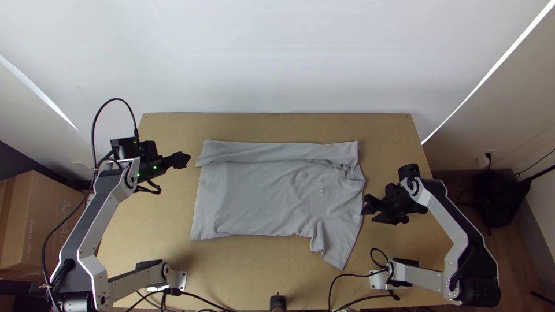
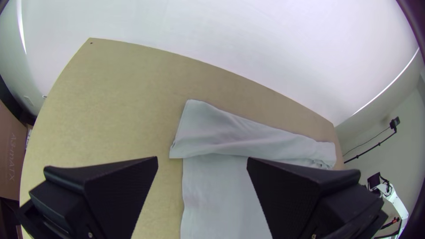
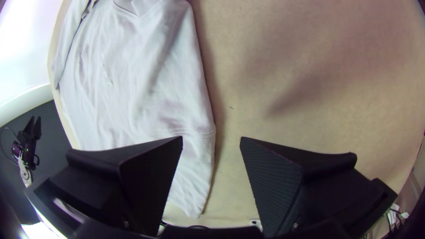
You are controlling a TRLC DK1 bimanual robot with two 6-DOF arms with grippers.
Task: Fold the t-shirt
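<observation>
Though lying mostly spread on the worktop (image 1: 388,136), has far side folded over once: one grey t-shirt (image 1: 254,196). Can't make out far sleeve at the fold, nor read chest print (image 1: 321,189); cut off at left wrist view's bottom edge. Count two grippers: left pincer (image 1: 182,160), with fingers apart, near hem end; right pincer (image 1: 369,212), also with fingers apart, near neck-end edge.

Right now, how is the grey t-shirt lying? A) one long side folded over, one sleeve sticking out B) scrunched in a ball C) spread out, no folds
A: the t-shirt has a long strip folded over along its far side, and the near sleeve sticks out.
</observation>
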